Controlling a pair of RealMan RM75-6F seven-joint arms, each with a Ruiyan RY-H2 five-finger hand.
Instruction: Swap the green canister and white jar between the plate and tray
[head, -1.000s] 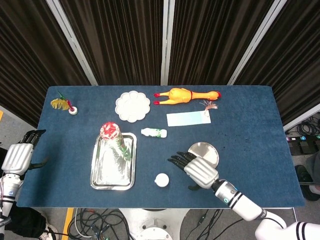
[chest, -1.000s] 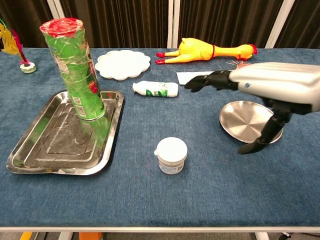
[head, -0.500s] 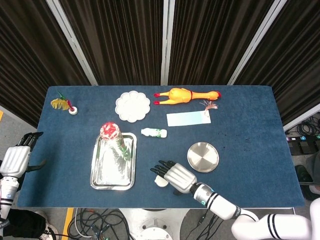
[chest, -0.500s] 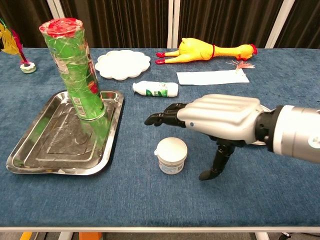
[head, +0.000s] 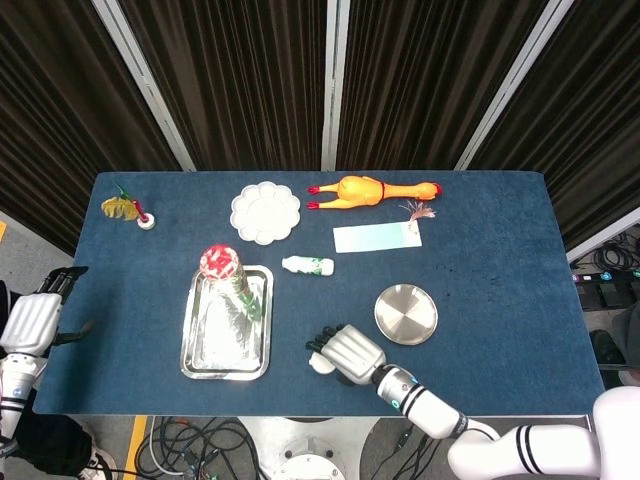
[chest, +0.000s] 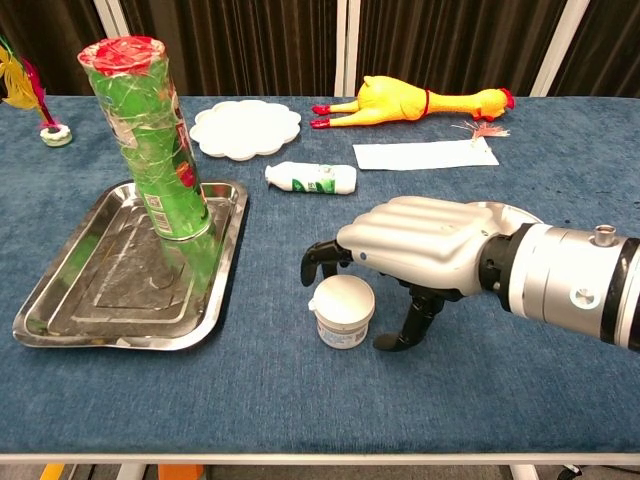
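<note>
The green canister, red-lidded, stands upright at the far end of the steel tray on the left. The white jar sits on the blue cloth near the front edge. My right hand arches over it, its fingers curling down behind the jar and its thumb hovering above the cloth just right of it; I see no firm contact. The round metal plate lies bare to the right. Off the table's left edge, my left hand hangs with its fingers apart.
A white scalloped dish, a small white bottle lying on its side, a rubber chicken and a pale card occupy the far half. A feather toy stands at the far left corner.
My right hand has swung left from the metal plate to the white jar and lowered, its fingers curling down around it. The left hand has barely shifted.
</note>
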